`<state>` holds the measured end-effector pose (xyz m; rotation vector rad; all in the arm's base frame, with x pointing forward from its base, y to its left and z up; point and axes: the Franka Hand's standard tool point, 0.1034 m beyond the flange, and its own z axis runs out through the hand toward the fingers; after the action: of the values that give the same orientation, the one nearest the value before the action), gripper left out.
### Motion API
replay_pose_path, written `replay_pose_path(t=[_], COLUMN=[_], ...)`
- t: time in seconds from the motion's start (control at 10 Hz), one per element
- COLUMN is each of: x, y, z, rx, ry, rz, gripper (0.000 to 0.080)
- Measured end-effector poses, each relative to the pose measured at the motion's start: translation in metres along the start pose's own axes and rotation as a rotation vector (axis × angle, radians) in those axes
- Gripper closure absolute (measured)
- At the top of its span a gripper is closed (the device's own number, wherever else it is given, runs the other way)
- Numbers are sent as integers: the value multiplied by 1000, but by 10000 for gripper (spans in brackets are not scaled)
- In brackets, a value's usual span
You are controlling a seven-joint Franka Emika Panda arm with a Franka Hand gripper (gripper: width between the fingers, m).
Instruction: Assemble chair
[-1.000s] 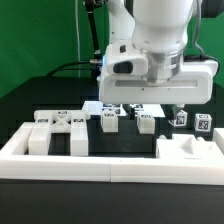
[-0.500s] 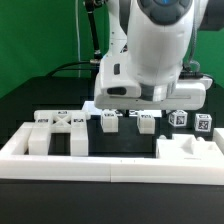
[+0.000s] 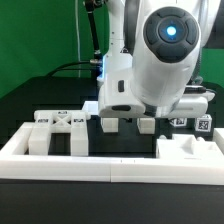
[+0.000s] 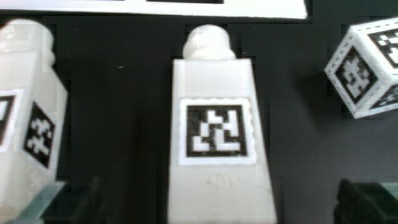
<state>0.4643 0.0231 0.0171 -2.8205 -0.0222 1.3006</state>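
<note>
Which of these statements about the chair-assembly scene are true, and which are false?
1. The end effector is open. True.
2. The middle post carries no marker. False: it bears a black-and-white tag.
3. The table is green. False: it is black; only the backdrop is green.
4. A long white rail runs along the front in the exterior view. True.

No words, numbers or brand marks legible. Square black-and-white tag markers (image 4: 214, 133) only: one on the middle post (image 4: 217, 120), two on the neighbouring post (image 4: 27, 110), more on the small cube (image 4: 365, 62).
</note>
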Motion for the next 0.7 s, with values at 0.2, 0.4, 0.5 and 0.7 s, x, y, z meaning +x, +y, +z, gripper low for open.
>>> replay_pose_path(t=[0.2, 0.4, 0.5, 0.7], x=[4, 5, 5, 5], y=[-1, -2, -2, -2], z=[8, 11, 11, 11], rx=[-4, -5, -6, -6], ry=[-8, -10, -8, -8], rz=[1, 0, 0, -3], gripper=[151, 151, 177, 373])
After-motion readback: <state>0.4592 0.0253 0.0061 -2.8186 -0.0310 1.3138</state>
